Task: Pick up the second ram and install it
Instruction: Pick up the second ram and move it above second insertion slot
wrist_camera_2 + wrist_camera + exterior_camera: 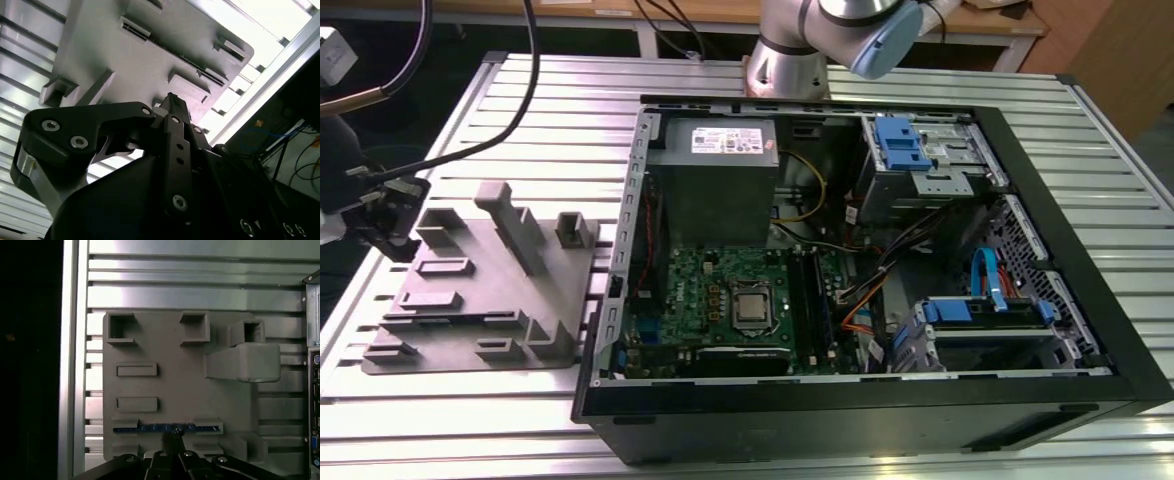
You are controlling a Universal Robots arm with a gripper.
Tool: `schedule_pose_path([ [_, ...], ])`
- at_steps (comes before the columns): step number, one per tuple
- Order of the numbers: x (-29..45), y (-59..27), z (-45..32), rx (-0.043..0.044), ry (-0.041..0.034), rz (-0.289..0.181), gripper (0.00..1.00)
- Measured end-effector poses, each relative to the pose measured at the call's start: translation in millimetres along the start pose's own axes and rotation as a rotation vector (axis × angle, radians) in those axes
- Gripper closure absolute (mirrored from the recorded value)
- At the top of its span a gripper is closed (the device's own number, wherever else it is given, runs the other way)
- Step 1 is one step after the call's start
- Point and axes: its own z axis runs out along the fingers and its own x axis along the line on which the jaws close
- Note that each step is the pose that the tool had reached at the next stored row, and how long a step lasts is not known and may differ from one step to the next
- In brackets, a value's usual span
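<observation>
The ram (145,428) stood on edge in a slot of the grey tray (170,380). The gripper (172,437) hovered above it, fingers pressed together on nothing. The open case (1067,260) lay beside the tray.

No text, number or sign legible anywhere. White label (731,141) on grey power supply (716,195) inside open computer case (1121,330), exterior view: dark print present, too small to read. Markings on motherboard (720,300) likewise not resolvable. Grey holder tray (165,350) in both wrist views: nothing readable on it.
</observation>
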Motion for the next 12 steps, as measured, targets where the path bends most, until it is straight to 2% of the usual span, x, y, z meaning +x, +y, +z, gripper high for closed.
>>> schedule_pose_path([
  [12, 0.1, -0.1, 2.7, -0.0054, 0.0094, -0.217, 0.93],
])
